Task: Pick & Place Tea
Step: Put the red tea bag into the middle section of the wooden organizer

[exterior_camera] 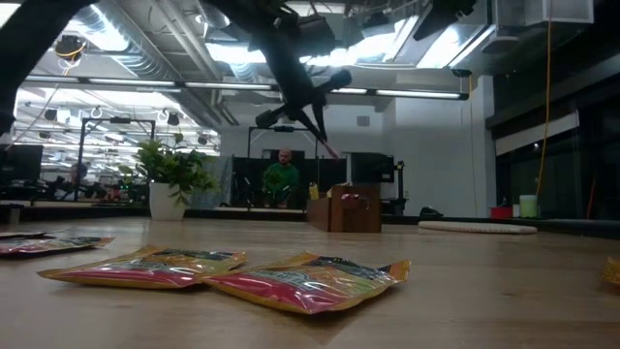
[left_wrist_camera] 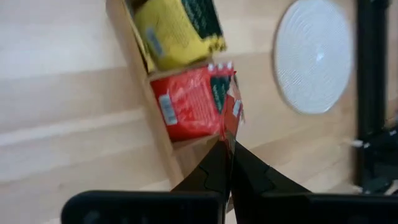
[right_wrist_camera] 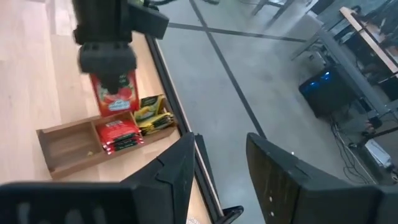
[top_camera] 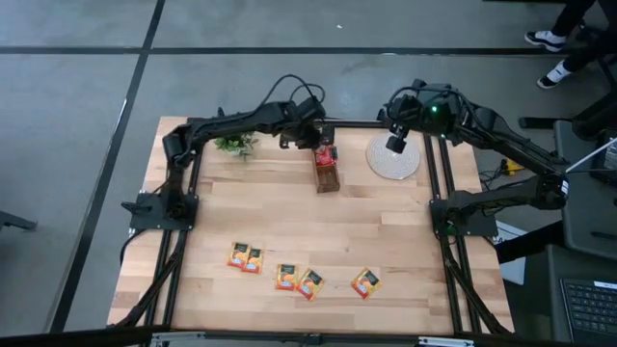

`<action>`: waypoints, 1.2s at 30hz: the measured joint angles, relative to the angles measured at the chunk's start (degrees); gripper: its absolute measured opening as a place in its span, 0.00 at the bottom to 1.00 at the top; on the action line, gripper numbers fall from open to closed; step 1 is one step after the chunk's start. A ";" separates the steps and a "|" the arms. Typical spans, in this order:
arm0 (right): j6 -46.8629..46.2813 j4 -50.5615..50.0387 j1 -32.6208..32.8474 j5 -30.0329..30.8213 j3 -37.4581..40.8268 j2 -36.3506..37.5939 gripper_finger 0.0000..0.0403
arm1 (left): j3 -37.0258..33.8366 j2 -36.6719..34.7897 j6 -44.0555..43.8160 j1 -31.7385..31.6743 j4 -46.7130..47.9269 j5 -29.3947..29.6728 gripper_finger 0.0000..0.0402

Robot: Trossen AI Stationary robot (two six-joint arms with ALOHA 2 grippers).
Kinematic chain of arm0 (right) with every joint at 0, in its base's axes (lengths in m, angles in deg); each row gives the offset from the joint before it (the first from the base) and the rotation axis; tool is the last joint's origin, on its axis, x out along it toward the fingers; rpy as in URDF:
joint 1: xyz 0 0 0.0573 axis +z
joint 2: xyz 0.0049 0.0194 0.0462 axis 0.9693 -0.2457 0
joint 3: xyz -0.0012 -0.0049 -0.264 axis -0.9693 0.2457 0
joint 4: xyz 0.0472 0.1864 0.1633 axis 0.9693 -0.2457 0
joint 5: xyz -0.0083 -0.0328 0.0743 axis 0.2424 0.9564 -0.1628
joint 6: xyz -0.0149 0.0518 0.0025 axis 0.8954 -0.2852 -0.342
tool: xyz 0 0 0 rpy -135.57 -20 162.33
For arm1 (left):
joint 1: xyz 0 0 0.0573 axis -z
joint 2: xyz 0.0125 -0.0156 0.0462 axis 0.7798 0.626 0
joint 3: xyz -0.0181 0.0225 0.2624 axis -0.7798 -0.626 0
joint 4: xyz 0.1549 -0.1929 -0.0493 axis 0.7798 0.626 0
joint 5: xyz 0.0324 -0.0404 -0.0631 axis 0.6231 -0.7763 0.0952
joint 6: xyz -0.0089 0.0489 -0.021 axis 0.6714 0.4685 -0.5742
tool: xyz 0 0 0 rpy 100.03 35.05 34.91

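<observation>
The left gripper [left_wrist_camera: 229,144], pinched shut on 1 red tea sachet [top_camera: 327,152] above the wooden box [right_wrist_camera: 81,146], should lower it straight into the red compartment before letting go, while the right gripper [right_wrist_camera: 217,165] waits half-open and empty over the round mat [top_camera: 394,159].

Five tea sachets [top_camera: 301,279] loose on table [top_camera: 405,251], perhaps four boxed

Wooden box [top_camera: 328,179] sits between potted plant [top_camera: 234,144] and mat [top_camera: 393,160]; sachets [top_camera: 301,280] lie near the front edge.
</observation>
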 joint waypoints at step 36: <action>-0.32 -1.20 -4.45 -7.81 0.00 -0.09 0.36 | 4.05 8.09 -0.30 -0.15 6.09 1.39 0.01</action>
